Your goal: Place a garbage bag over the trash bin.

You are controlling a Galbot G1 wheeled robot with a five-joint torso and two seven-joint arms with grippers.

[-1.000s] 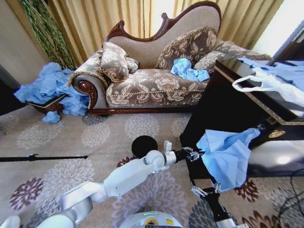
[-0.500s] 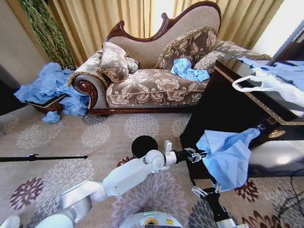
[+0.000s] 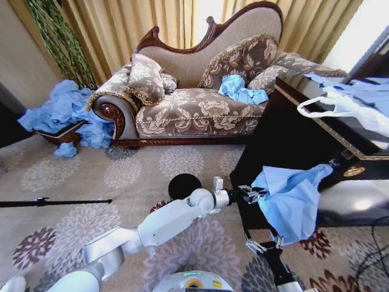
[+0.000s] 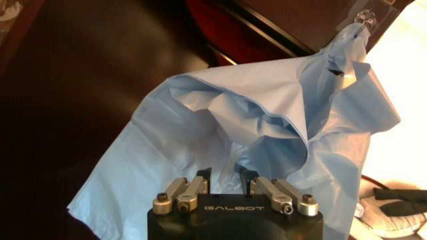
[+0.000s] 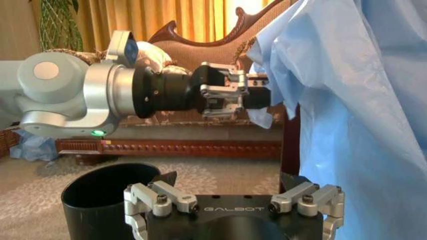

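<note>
On the carpet just left of our left arm stands the trash bin, black, open-mouthed and not yet lined. Further right, our left tool has its fingers part open at the near edge of the garbage bag, which hangs in the air beside the dark table. Lower right, our right tool sits under the bag with fingers spread apart, holding nothing. We judge we are opening the bag's mouth; next, the right tool needs an opposite edge.
</note>
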